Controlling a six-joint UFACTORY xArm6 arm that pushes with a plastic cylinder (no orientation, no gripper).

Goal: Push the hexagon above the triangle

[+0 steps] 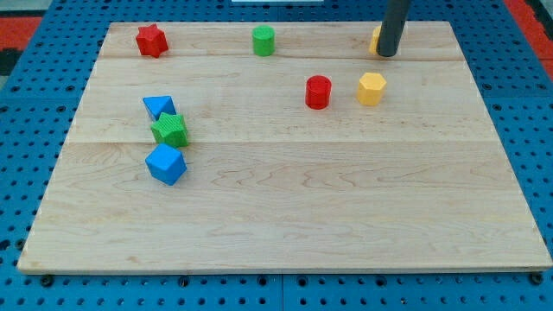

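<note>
A yellow hexagon (371, 88) lies on the wooden board (285, 207) at the upper right. A blue triangle (157, 106) lies at the left, touching a green star-like block (169, 130) just below it. My tip (387, 54) is at the top right, above and slightly right of the hexagon, apart from it. The rod partly hides another yellow block (376, 39) just left of it.
A blue cube (166, 164) sits just below the green star-like block. A red cylinder (318, 92) stands left of the hexagon. A green cylinder (263, 41) and a red star (151, 40) lie along the top edge.
</note>
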